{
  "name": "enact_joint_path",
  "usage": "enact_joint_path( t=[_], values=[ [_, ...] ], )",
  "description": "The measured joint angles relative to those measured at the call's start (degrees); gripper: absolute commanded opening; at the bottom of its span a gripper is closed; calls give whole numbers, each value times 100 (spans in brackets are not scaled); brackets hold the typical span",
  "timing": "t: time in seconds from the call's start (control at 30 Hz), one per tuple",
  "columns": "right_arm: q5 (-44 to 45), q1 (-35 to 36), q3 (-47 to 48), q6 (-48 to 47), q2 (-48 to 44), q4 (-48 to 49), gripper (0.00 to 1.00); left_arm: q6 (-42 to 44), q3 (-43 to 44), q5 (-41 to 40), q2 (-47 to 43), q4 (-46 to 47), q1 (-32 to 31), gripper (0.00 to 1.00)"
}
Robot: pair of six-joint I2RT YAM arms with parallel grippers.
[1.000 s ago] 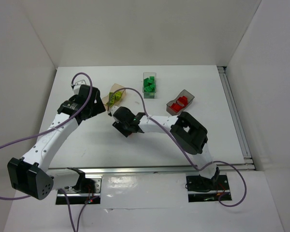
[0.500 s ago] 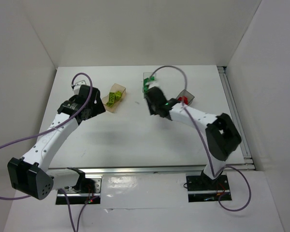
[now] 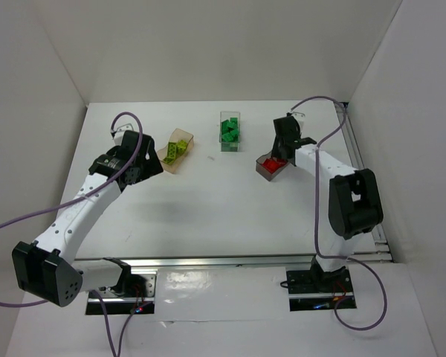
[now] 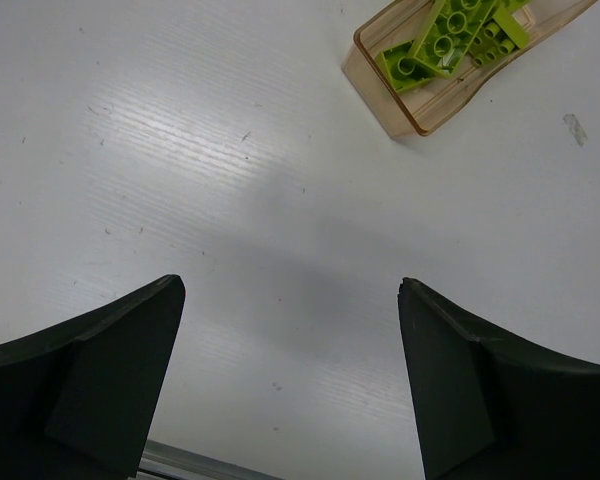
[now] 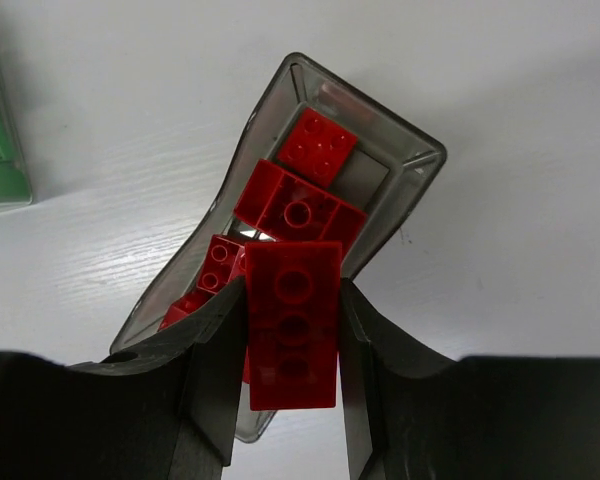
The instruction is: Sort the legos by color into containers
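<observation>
The table (image 3: 208, 216) is showing plain white, finely ribbed in the wrist views. The orange-tan see-through container (image 4: 400, 110) is holding yellow-green studded bricks (image 4: 445, 40); the clear colourless container (image 3: 230, 115) is showing dark green bricks (image 3: 230, 134); the smoky grey container (image 5: 420, 160) is showing glossy red bricks (image 5: 300, 205). A red brick (image 5: 292, 340) bearing a row of three circles is standing out between the black fingers (image 5: 205, 390) of the right gripper (image 5: 292, 285). The left gripper (image 4: 290, 285) is likewise showing black fingers. The left arm (image 3: 82, 208) and right arm (image 3: 323, 160) are appearing white with black joints, trailing purple cables (image 3: 316, 98)
</observation>
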Motion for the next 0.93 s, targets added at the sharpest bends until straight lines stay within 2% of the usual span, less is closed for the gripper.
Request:
enact_joint_path(
  t=[0.03,0.17,0.3,0.33,0.5,0.7,0.8,0.93],
  values=[
    [-35,-2,20,15,90,20,53,0,0,0,0,2,0,97],
    [-203,-26,22,72,256,42,90,2,0,0,0,7,0,97],
    [-208,11,20,2,225,94,94,0,0,0,0,11,0,97],
    [-133,17,9,7,181,94,98,0,0,2,0,11,0,97],
    [599,-28,-245,387,-498,9,100,0,2,2,2,13,0,97],
    [1543,-767,-538,1585,-1305,-584,100,4,2,24,55,15,0,97],
    [1694,-1165,-903,1978,-1360,-920,100,17,7,50,118,15,0,97],
    [1604,-1224,-1241,2081,-1346,-1202,100,39,57,66,133,17,0,97]
  ],
)
